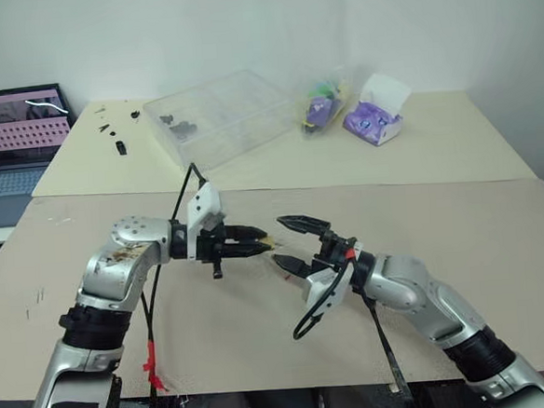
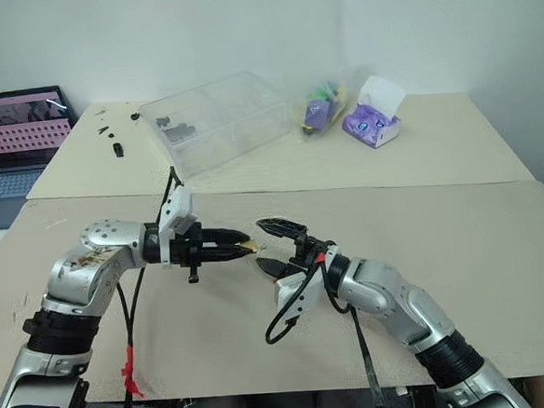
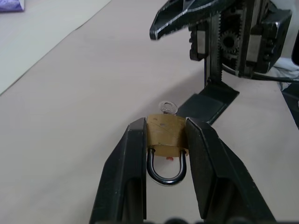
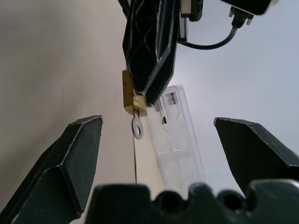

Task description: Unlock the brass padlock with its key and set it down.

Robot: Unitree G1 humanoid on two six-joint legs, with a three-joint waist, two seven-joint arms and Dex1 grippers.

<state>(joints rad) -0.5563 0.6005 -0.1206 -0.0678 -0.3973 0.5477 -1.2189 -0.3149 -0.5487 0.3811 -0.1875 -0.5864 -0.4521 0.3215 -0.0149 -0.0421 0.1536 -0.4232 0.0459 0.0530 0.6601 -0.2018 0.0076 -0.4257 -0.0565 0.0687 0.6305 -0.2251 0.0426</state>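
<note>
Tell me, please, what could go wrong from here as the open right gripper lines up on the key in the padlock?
The key is tiny beside the right gripper, whose jaws stand wide open; they may close off-centre and miss or bend it.

The left gripper pinches the brass padlock only by its body's sides, so a turn of the key may twist it out of the grip.

The two grippers' fingertips are close, so they may collide.

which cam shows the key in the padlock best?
Left wrist view: the key sticks out of the brass padlock, clamped in the left gripper. Right wrist view shows its ring hanging below the lock, side-on. In the eye views it is a speck at the fingertips.
</note>
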